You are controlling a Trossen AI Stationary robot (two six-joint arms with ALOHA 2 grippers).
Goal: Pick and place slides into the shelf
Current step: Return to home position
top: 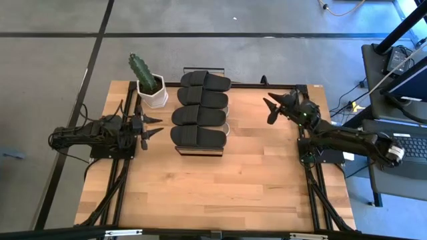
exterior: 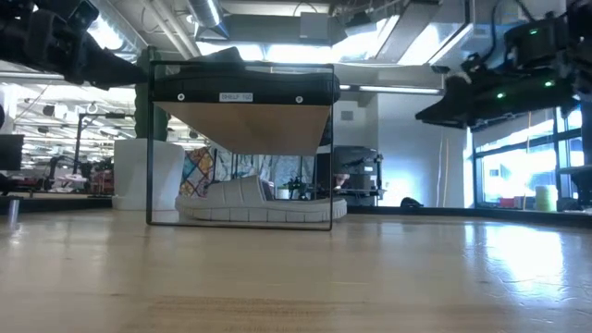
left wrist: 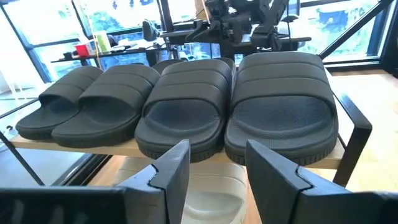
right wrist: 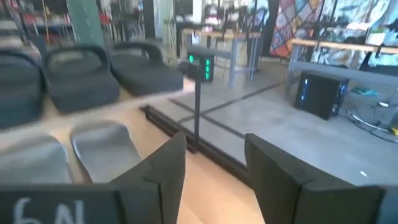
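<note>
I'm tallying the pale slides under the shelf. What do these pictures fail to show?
Low view: the near pale slide hides any behind it.
High view: black slides and the shelf plank cover the pale slides almost wholly.
Right wrist view: one pale slide runs off the edge.

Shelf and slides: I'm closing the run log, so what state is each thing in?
shelf, upright on the table
black slides, four in a row on the shelf top
light slides, on the table under the shelf
left gripper, open, empty
right gripper, open, empty
cactus pot, upright
</note>
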